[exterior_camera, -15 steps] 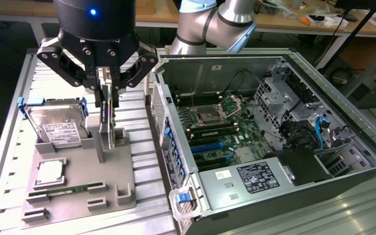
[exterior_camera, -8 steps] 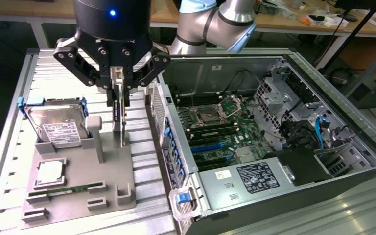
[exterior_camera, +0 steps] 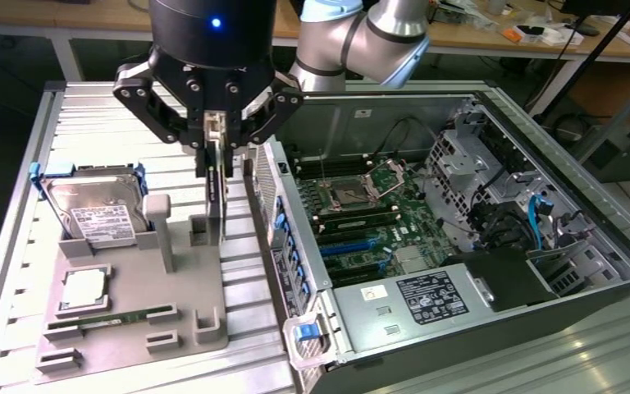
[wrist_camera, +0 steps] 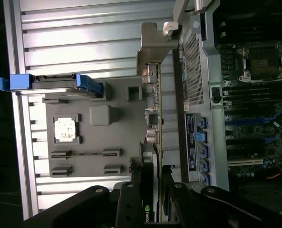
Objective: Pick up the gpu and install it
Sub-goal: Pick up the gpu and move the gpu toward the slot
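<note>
The gpu (exterior_camera: pixel 216 205) hangs on edge, seen as a thin dark card with a green board. My gripper (exterior_camera: pixel 216 160) is shut on its upper end. The card's lower end is close by a grey upright holder (exterior_camera: pixel 201 231) of the fixture tray (exterior_camera: pixel 129 345); whether they touch I cannot tell. In the wrist view the gpu (wrist_camera: pixel 155 123) runs away from my gripper (wrist_camera: pixel 156 190), with its silver bracket (wrist_camera: pixel 155 47) at the far end. The open computer case (exterior_camera: pixel 577 246) lies to the exterior view's right, its motherboard slots (exterior_camera: pixel 348 246) exposed.
On the grey tray a hard drive (exterior_camera: pixel 96 209) stands in a blue carrier, with a processor (exterior_camera: pixel 83 289) and a memory stick (exterior_camera: pixel 112 318) nearer the front. The case's side wall (exterior_camera: pixel 282 238) rises right beside the card. A ribbed metal table (exterior_camera: pixel 30 246) carries everything.
</note>
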Controlling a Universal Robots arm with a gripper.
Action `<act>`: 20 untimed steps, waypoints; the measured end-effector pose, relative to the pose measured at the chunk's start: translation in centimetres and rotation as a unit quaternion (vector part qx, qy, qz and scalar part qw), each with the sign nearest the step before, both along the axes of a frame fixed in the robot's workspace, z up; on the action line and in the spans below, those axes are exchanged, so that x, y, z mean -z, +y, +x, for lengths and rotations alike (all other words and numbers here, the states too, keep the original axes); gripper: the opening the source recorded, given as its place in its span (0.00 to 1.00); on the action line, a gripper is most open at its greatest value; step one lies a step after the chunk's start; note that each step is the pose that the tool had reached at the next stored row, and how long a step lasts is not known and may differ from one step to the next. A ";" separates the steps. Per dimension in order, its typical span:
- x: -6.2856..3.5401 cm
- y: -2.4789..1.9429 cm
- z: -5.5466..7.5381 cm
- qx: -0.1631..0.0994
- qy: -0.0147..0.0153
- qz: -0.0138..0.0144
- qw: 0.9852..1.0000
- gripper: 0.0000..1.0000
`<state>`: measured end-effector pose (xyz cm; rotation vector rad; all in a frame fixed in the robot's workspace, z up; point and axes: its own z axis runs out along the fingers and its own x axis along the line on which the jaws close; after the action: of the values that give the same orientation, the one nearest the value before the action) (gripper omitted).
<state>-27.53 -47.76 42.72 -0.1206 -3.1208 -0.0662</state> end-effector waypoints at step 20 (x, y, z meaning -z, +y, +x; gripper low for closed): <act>0.00 0.00 2.6 0.000 0.000 0.000 1.000 0.27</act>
<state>-24.92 -47.76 42.72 -0.1206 -3.1208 -0.0661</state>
